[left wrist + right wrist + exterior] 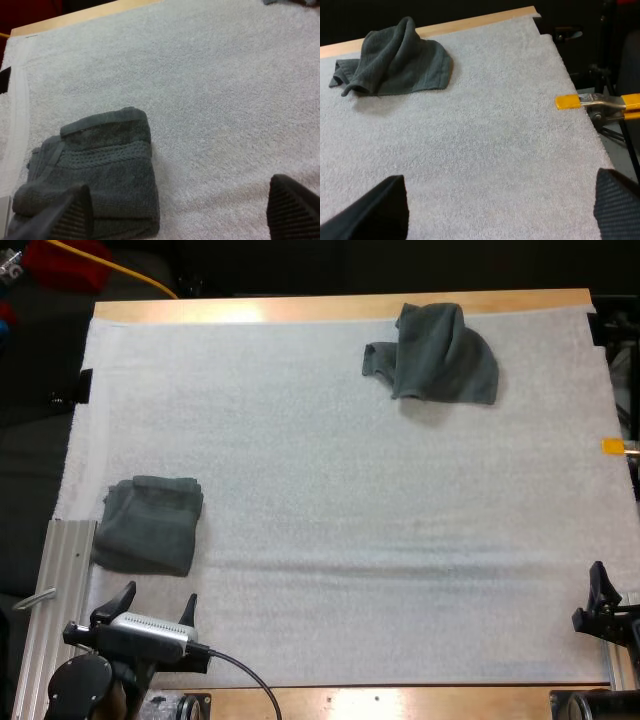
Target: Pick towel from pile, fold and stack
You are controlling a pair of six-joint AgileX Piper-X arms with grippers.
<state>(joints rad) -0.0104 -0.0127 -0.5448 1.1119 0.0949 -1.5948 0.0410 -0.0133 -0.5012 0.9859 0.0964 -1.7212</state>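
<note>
A crumpled dark grey-green towel lies right of centre on the far part of the white mat, and the right wrist view shows it far ahead near the mat's far edge. A folded towel rests at the mat's left side; in the left wrist view it sits just ahead of one finger. My left gripper hovers open near the table's front left, just short of the folded towel. My right gripper is open at the front right edge, holding nothing.
An aluminium rail runs along the table's left front. The wooden table edge borders the mat's far side. A clamp with an orange tip sits at the mat's right edge.
</note>
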